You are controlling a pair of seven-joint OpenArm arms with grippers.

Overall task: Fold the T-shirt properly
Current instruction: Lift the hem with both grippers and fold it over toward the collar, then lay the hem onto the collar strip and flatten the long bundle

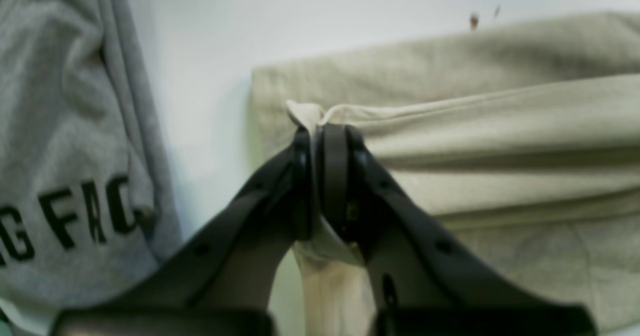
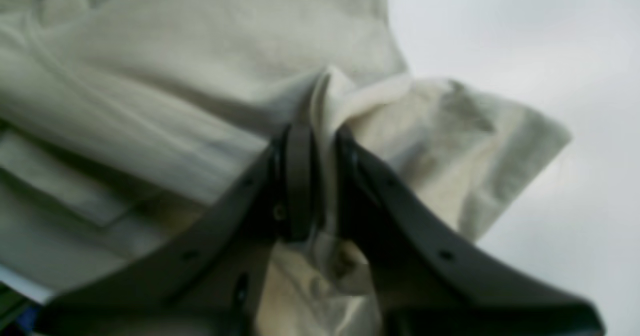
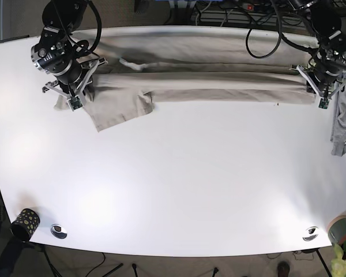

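Note:
A beige T-shirt [image 3: 207, 81] lies stretched in a long band across the far side of the white table [image 3: 179, 173]. My left gripper [image 1: 316, 131], at the base view's right [image 3: 318, 86], is shut on a pinched corner of the T-shirt [image 1: 450, 141]. At the band's other end [image 3: 75, 86], my right gripper [image 2: 320, 134] is shut on a bunched fold of the T-shirt [image 2: 200, 76], next to the sleeve [image 3: 118, 107]. The sleeve [image 2: 490, 126] hangs loose beside the fingers.
A grey garment with black lettering [image 1: 65, 151] lies at the table's right edge [image 3: 345, 115], close to my left gripper. A dark cup [image 3: 24, 224] and round metal fittings [image 3: 59, 231] sit at the near corners. Cables run behind the table.

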